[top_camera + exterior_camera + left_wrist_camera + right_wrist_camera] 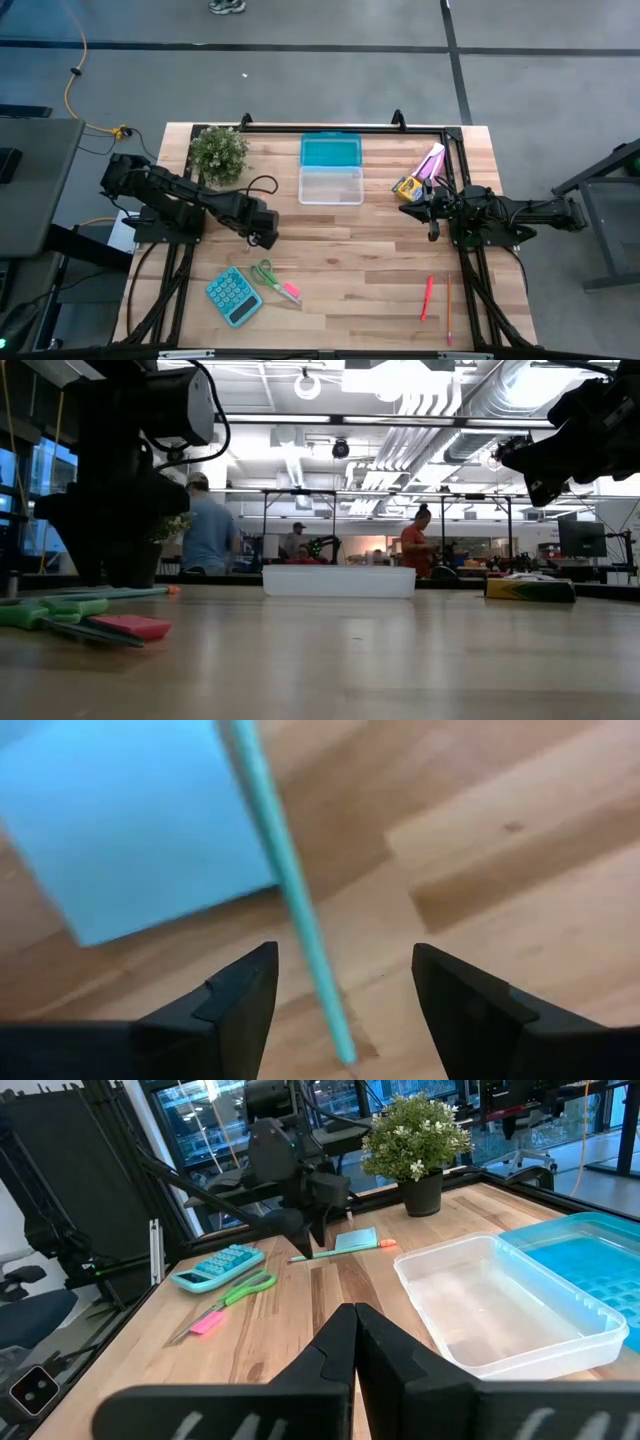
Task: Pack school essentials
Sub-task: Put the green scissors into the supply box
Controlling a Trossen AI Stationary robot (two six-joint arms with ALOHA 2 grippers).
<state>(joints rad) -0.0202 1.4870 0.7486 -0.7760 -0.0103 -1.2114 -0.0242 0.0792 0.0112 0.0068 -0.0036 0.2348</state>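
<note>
My left gripper (340,995) hung open astride the thin teal pen (290,890); the clear plastic box (500,1305) beyond sat empty, nothing packed.

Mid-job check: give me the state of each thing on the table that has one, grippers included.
left gripper: open, straddling the teal pen
right gripper: shut, empty, raised near the crayon box
clear box: open, empty
blue lid: laid beside the box
note pad: flat on the table, beside the pen
scissors: closed, unpacked
</note>
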